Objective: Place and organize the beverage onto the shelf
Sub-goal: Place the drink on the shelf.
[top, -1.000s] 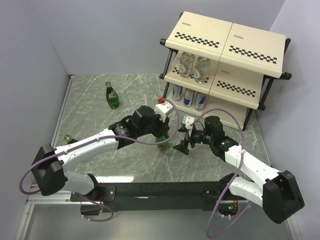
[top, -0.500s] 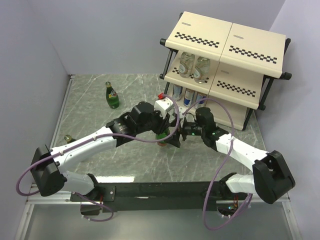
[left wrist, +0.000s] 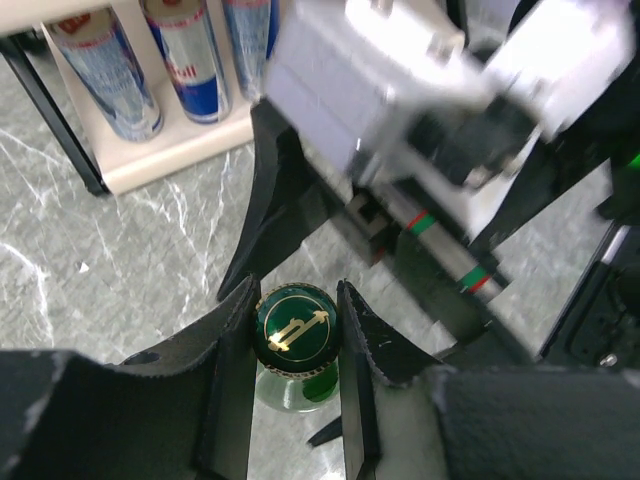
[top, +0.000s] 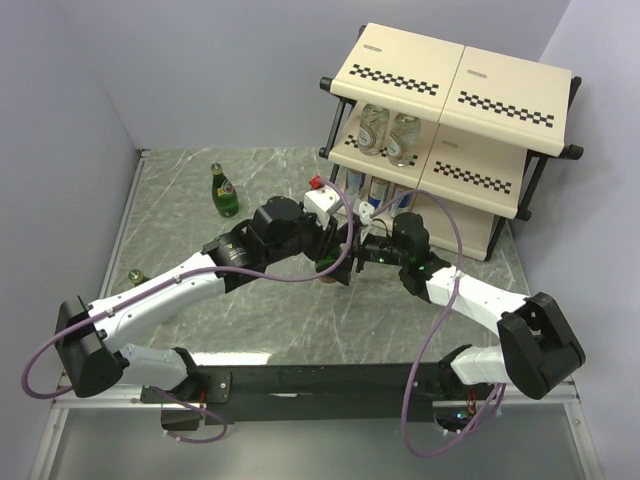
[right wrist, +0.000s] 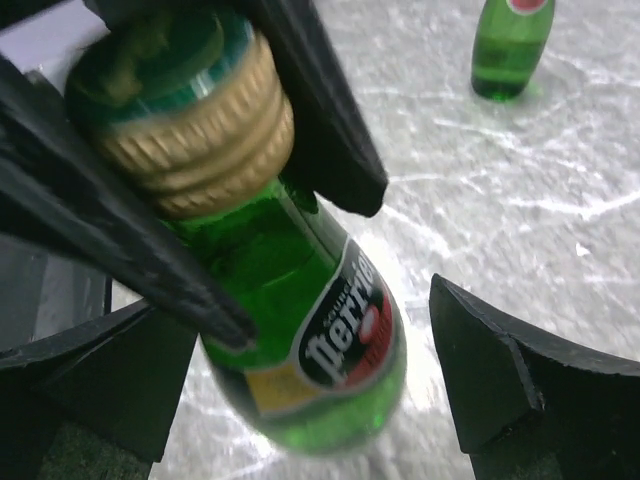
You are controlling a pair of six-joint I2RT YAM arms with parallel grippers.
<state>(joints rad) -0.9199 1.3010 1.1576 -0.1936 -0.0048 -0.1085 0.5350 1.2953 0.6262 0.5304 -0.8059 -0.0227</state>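
Two grippers are gathered round one green bottle (right wrist: 310, 340) near the middle of the tabletop (top: 270, 180), a little in front of the shelf (top: 500, 75), which is set at the far right corner. The left gripper (left wrist: 295, 335) is pressed together on the bottle's gold-trimmed cap, one finger on each side, and the bottle is held at a slight tilt. Whether its base is touching the tabletop cannot be told. The right gripper (right wrist: 300, 400) is spread wide, with its two fingers placed either side of the labelled body and apart from it.

A handover is judged to be the step in hand. It would be done well if the right fingers were centred on the label, below the neck, and closed squarely. Glass is smooth and the body rounded, so an off-centre pinch could let it twist or slip. The cap should be released only once the body is firmly clamped, and the left fingers drawn straight up so that the neck is not knocked.

Two clear bottles (top: 388, 133) are kept on the middle tier and three cans (top: 378, 193) on the bottom tier. A second green bottle (top: 224, 192) is stood toward the far left corner, and a third green bottle (top: 140, 278) is seen at the left edge.
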